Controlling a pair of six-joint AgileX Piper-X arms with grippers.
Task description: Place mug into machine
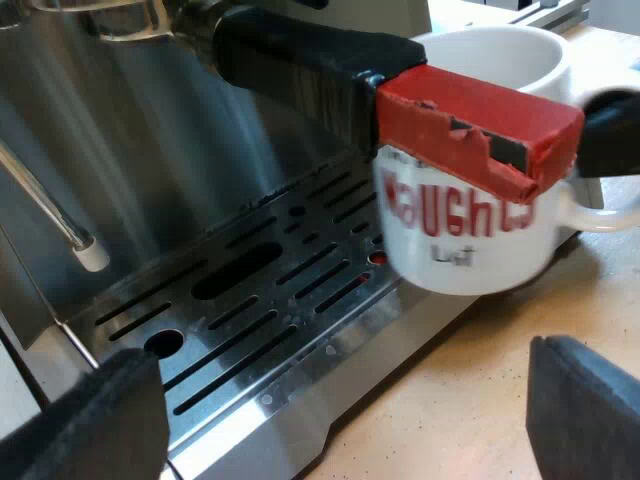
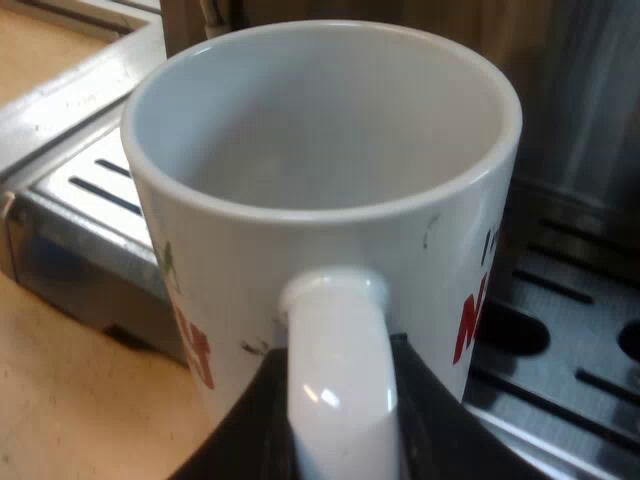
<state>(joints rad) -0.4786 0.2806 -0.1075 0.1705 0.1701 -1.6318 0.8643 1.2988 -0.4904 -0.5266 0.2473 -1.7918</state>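
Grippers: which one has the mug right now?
The right gripper: its fingers clamp the handle of the mug at the drip tray edge. The left gripper hangs open at the tray's front, holding nothing.

Smooth white glazed ceramic mug (image 1: 520, 250) (image 2: 320, 200), glossy, with red lettering printed flat on the glaze and a few dark scuffs by its handle. Brushed stainless-steel slotted drip tray (image 1: 250, 290) (image 2: 560, 340), satin sheen. Polished, reflective steel front wall of the espresso machine (image 1: 150, 130). Matt black plastic-looking holder handle (image 1: 290, 60), with red end (image 1: 470, 120) chipped and rough-edged. Pale matt wooden table (image 1: 450, 390), faintly speckled. Left gripper (image 1: 345, 400) with matt black, slightly grainy fingers (image 1: 585, 410).
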